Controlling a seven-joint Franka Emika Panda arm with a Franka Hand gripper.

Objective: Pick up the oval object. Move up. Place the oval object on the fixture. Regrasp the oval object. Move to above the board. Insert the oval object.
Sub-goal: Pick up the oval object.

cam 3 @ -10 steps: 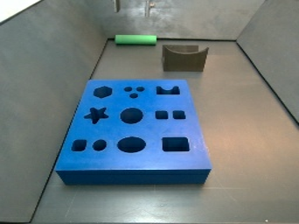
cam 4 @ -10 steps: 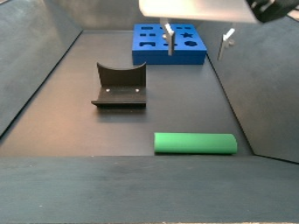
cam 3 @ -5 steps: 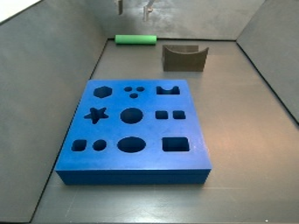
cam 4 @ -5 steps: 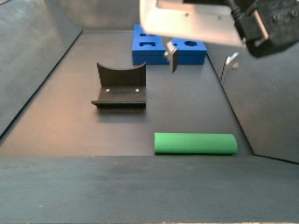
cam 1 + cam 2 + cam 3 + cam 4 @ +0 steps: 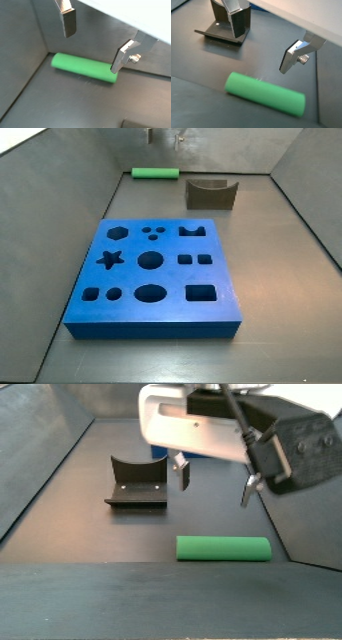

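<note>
Below open jaws (image 5: 261,37): oval object (image 5: 265,94).

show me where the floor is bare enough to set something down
Bare floor runs between the board and the fixture, and along the board's right side. It is crowded near the oval object, where the open tool hangs above it.
</note>
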